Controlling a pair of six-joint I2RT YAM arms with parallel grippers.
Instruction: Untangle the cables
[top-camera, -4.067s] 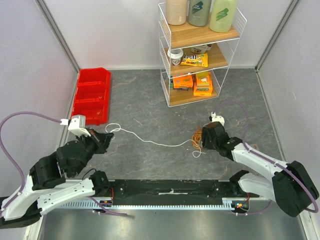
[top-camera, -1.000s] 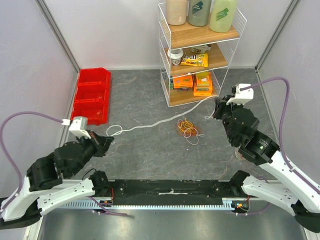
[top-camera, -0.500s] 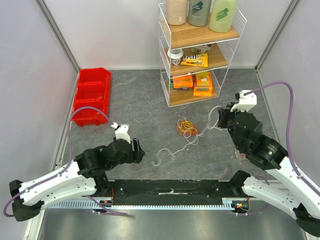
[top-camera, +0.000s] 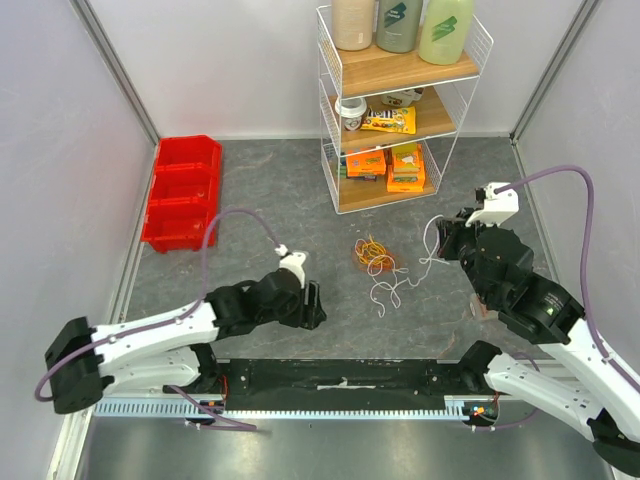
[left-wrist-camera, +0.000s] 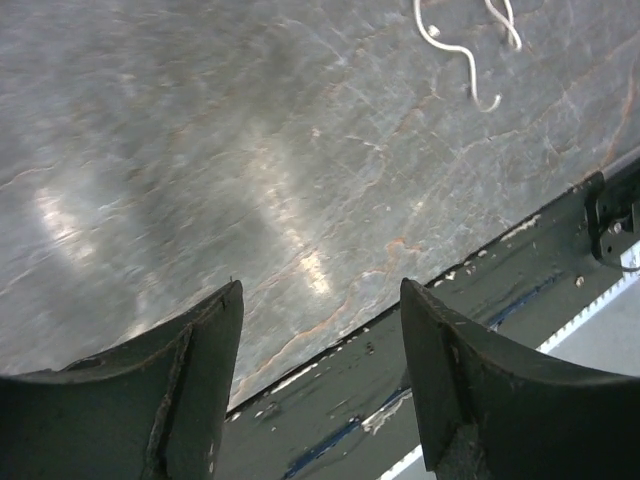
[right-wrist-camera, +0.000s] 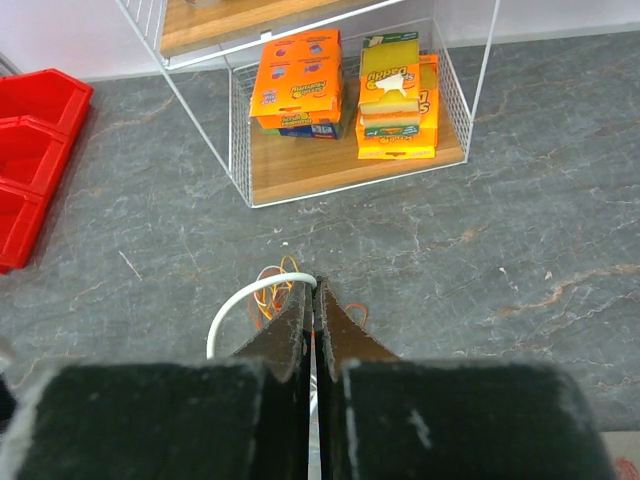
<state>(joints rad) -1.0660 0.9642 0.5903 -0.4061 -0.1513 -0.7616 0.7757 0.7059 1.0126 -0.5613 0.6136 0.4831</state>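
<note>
My right gripper (top-camera: 441, 238) is lifted at the right and shut on one end of the white cable (top-camera: 392, 290). The cable hangs from it and lies in loose curls on the floor. In the right wrist view the jaws (right-wrist-camera: 315, 287) pinch that white cable (right-wrist-camera: 238, 303), which arcs off to the left. The orange and yellow coil (top-camera: 373, 254) lies just beyond, partly hidden behind the fingers (right-wrist-camera: 278, 330). My left gripper (top-camera: 316, 304) is open and empty, low near the front edge. The left wrist view shows only the cable's free end (left-wrist-camera: 462, 52) far ahead of it.
A red bin stack (top-camera: 182, 192) sits at the back left. A white wire shelf (top-camera: 398, 120) with bottles and orange boxes (right-wrist-camera: 300, 85) stands at the back centre. A black rail (top-camera: 340, 378) runs along the near edge, right below the left fingers (left-wrist-camera: 200, 370).
The left gripper opened and let go of the white cable, then swung right toward the centre. The freed cable slid right and bunched near the orange coil. The right gripper had taken hold of the cable.
</note>
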